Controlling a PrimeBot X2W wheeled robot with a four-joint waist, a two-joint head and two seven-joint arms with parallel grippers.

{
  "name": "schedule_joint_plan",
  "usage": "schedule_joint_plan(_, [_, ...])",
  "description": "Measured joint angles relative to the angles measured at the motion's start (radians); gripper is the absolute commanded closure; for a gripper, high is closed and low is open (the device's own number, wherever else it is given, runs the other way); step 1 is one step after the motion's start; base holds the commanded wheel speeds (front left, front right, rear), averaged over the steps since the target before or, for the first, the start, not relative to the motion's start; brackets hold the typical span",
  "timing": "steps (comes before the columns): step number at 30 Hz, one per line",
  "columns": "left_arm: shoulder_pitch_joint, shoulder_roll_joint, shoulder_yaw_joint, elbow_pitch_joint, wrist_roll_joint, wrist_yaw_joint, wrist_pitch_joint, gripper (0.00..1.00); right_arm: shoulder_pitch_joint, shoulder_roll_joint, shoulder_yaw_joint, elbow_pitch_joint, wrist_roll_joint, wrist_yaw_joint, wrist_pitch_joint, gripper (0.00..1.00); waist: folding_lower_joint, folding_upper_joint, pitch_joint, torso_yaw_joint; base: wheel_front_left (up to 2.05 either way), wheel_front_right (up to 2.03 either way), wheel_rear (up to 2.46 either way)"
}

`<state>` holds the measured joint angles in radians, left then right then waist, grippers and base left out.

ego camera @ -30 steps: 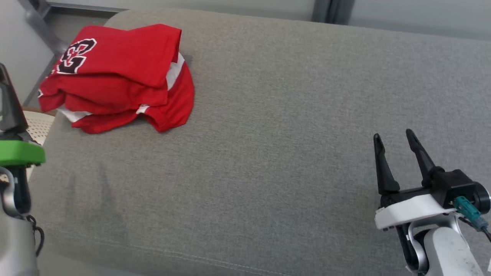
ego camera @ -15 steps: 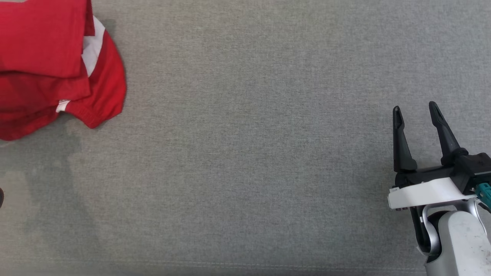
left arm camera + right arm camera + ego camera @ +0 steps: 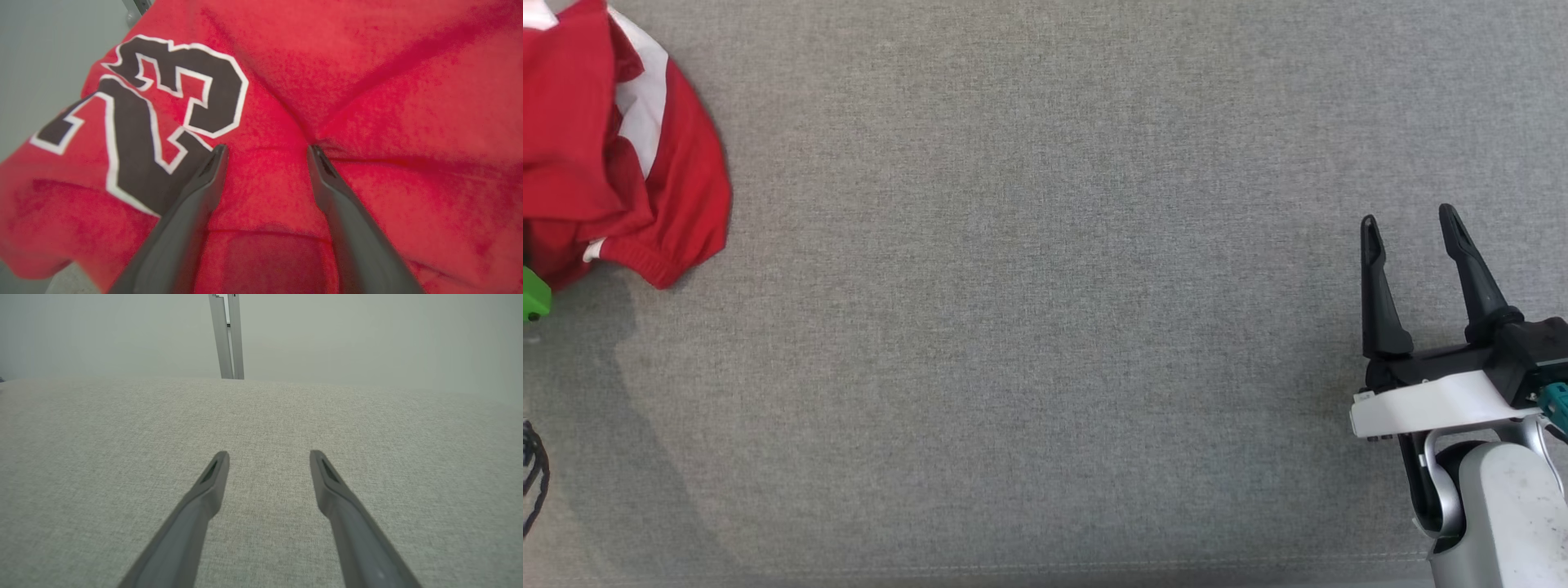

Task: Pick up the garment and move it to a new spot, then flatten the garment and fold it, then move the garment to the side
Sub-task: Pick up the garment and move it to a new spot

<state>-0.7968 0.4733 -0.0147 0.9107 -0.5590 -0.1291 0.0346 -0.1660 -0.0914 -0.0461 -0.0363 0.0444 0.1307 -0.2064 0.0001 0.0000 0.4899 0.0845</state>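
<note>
Grey couch cushion (image 3: 1045,327). Left gripper (image 3: 265,150), jaws spread, now sits over the red shirt (image 3: 388,81) at the cushion's left end, perhaps touching it; a second ago it hung clear. Right gripper (image 3: 1413,229), released, waits well apart. Pickup seems next.

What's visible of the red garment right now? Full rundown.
The red garment is a soft-looking knit jersey with a white panel and black numerals outlined in white. It lies bunched in loose folds, not flat, at the left end of the grey cushion, cut off by the head view's edge. The left gripper is on it, jaws open, tips apparently pressing into a crease; nothing clamped.
</note>
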Motion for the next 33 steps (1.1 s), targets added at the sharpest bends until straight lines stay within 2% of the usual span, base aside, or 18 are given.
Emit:
schedule_joint_plan(1, [0.000, 0.000, -0.008, 0.010, -0.004, 0.000, 0.006, 0.04, 0.000, 0.000, 0.001, -0.001, 0.000, 0.000, 0.002, 0.00, 0.0000, 0.0000, 0.000, 0.000, 0.00, 0.00, 0.00])
schedule_joint_plan(3, [-0.002, 0.000, -0.020, 0.030, -0.014, 0.000, 0.017, 1.00, 0.000, 0.000, 0.003, -0.002, 0.000, 0.000, 0.003, 0.00, 0.0000, 0.0000, -0.002, -0.001, 0.00, 0.00, 0.00])
schedule_joint_plan(6, [-0.004, 0.000, -0.040, 0.046, -0.026, 0.000, 0.025, 1.00, 0.000, 0.001, 0.005, -0.002, 0.000, 0.000, 0.006, 0.00, -0.0001, 0.0000, -0.006, -0.002, 0.00, 0.00, 0.00])
schedule_joint_plan(10, [-0.018, 0.015, -0.054, 0.066, -0.028, 0.000, -0.015, 1.00, 0.001, 0.002, 0.005, 0.003, 0.000, 0.000, 0.007, 0.00, -0.0001, 0.0000, -0.019, -0.001, 0.00, 0.00, 0.00])
schedule_joint_plan(19, [-0.066, 0.062, -0.080, 0.051, 0.001, 0.000, -0.156, 1.00, 0.012, 0.012, 0.021, 0.043, 0.015, 0.000, -0.008, 0.00, -0.0001, 0.0000, -0.077, 0.004, 0.00, 0.00, 0.00])
schedule_joint_plan(26, [-0.127, 0.089, -0.108, -0.053, 0.053, 0.009, -0.241, 1.00, 0.023, 0.021, 0.028, 0.089, 0.033, 0.000, -0.026, 0.00, -0.0001, 0.0000, -0.141, 0.002, 0.00, 0.00, 0.00])
schedule_joint_plan(33, [-0.180, 0.093, -0.145, -0.259, 0.087, 0.029, -0.245, 1.00, 0.039, 0.033, 0.035, 0.130, 0.062, 0.000, -0.045, 0.00, -0.0001, 0.0000, -0.204, -0.020, 0.00, 0.00, 0.00])
